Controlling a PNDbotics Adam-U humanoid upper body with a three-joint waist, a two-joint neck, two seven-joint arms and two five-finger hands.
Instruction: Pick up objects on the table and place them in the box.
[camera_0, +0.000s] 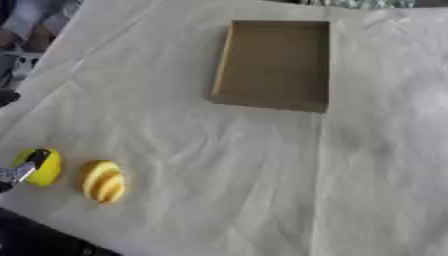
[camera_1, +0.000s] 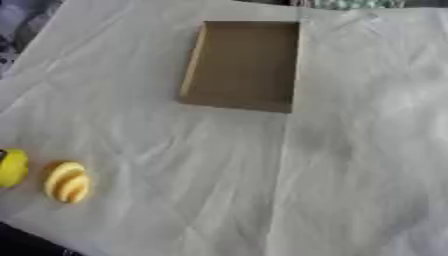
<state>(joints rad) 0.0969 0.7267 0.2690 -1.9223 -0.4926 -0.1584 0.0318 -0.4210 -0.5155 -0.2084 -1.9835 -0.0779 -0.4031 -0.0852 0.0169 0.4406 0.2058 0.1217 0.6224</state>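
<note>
Cardboard box (camera_0: 273, 64) sits open and empty at the far middle of the table's white cloth (camera_0: 262, 175), so by the look of it nothing has been placed yet. Well apart from it, near the left edge, lie the two things left to move: a yellow ribbed object (camera_0: 103, 181) and, just beside it, a smaller yellow round object (camera_0: 45, 167). Smallest in view, the left hand (camera_0: 19, 171) shows only as a silver and black tip against the round object, its fingers' state impossible to tell; the right hand is unseen.
</note>
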